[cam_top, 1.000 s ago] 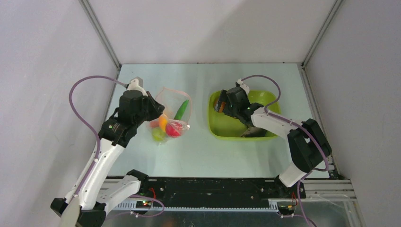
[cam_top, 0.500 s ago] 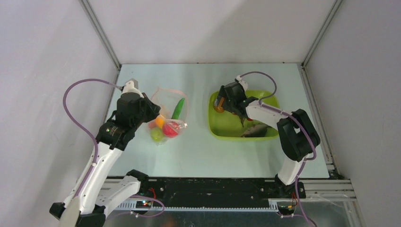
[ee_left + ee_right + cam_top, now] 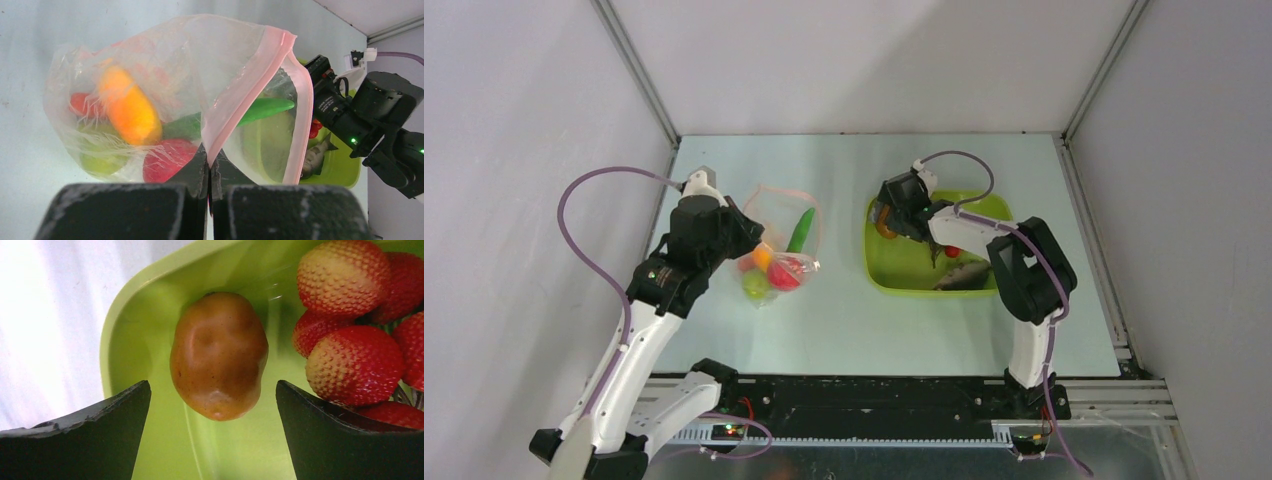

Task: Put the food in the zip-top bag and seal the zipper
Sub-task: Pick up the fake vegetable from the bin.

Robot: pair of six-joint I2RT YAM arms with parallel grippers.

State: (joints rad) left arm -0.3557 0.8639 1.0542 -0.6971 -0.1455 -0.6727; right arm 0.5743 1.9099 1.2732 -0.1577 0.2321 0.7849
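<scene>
From above, we see the left gripper (image 3: 746, 241) at the near-left edge of the zip-top bag (image 3: 786, 212), which sits on the table (image 3: 824, 320) left of centre. Inside the bag we make out the long green pod (image 3: 801, 230), an orange-yellow piece (image 3: 764, 257), the red tomato (image 3: 785, 273) and the green lime (image 3: 757, 286). Well apart to the right stands the lime-green tub (image 3: 876, 283). The right gripper (image 3: 887, 218) reaches into its far-left corner, and the dark piece (image 3: 959, 277) lies nearer the tub's near wall.

In the left wrist view, we find the two fingers pressed together, pinching the zipper (image 3: 240, 100) where the pink strip runs down to their tips. The bag's mouth gapes, its other lip arcing away on the right. Through the plastic the orange-yellow piece lies uppermost, the red tomato is just beside the fingertips, the green lime is low on the left and the long green pod lies across the opening. Beyond the bag we see the tub and the other arm.

In the right wrist view, the fingers are spread wide on either side of the brown potato (image 3: 218, 355), and we see a gap between it and each finger. The potato lies on the tub's floor near the curved rim, with the strawberries (image 3: 355, 365) clustered just beside it.
</scene>
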